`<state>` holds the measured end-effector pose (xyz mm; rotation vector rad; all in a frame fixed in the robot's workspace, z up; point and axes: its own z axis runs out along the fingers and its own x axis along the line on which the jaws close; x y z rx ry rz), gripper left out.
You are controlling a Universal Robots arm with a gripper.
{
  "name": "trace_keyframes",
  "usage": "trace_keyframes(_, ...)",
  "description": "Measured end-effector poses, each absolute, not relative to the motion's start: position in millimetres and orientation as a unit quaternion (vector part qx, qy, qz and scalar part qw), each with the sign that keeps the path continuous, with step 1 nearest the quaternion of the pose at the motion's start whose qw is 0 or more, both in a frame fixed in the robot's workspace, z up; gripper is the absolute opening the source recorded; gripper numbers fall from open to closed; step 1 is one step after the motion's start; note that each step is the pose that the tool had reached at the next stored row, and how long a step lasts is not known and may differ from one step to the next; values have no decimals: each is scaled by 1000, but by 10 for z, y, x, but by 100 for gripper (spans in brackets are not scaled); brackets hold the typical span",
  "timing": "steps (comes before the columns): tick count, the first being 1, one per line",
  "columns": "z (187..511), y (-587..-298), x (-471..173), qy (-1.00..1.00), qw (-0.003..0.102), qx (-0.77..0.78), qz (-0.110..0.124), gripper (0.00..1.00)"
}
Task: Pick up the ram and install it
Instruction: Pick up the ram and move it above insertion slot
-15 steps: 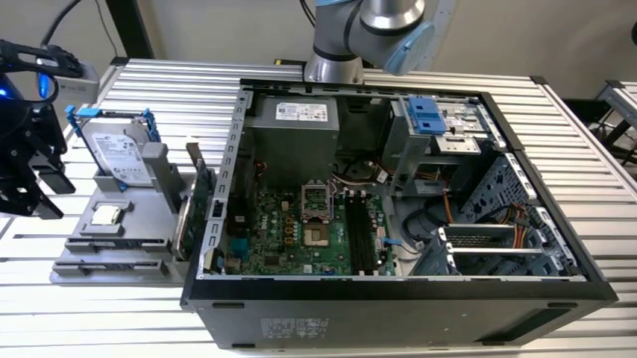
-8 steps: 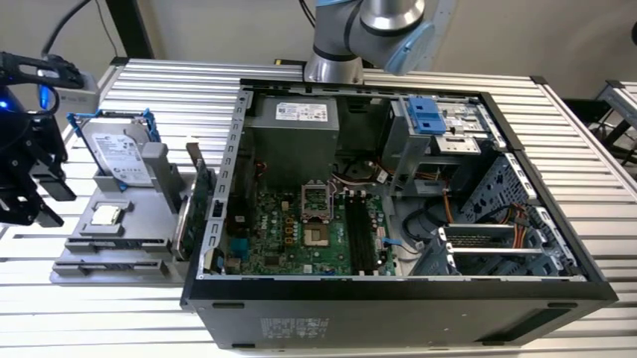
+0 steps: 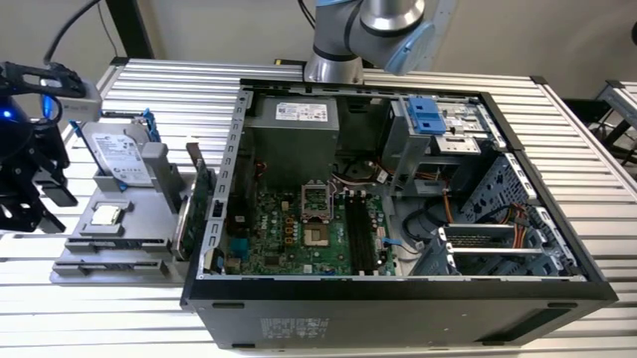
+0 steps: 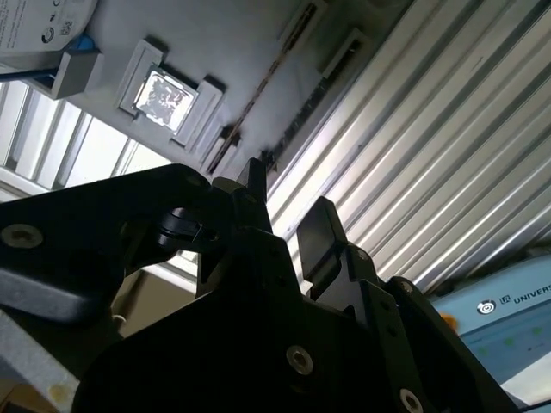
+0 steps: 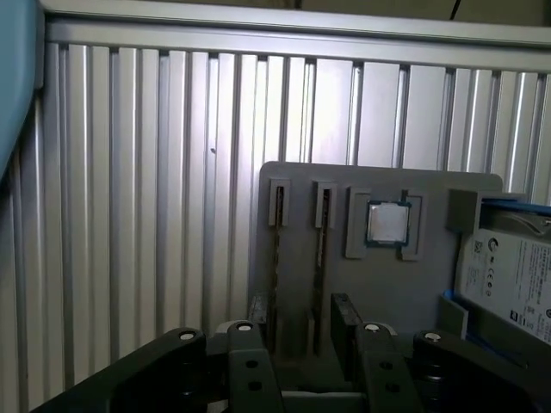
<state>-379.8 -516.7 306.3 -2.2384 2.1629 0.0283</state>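
The ram [image 5: 320,258] shows as a thin strip standing on edge in a slot of the grey holder tray [image 5: 430,284]. A second similar strip [image 5: 277,258] stands in the slot beside it. In the second wrist view the ram [image 4: 258,95] is a long dark line on the tray. My gripper [image 5: 301,331] hangs open above the tray's near end, with its black fingers [image 5: 344,323] apart and nothing between them. In the exterior view the gripper [image 3: 35,201] is at the far left, beside the tray, where the ram [image 3: 118,242] lies. The motherboard's black slots [image 3: 360,239] sit inside the open case.
A processor chip [image 5: 387,222] and a silver hard drive in a blue frame [image 3: 119,160] also stand on the tray. A green expansion card [image 3: 194,201] stands between the tray and the open computer case [image 3: 398,287]. The ribbed metal table [image 3: 597,171] runs all around.
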Motion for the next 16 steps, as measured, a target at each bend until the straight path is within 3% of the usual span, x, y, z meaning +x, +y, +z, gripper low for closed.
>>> trace_keyframes(16, 2981, -5167, -3798, 695, 14, -719, 9, 100)
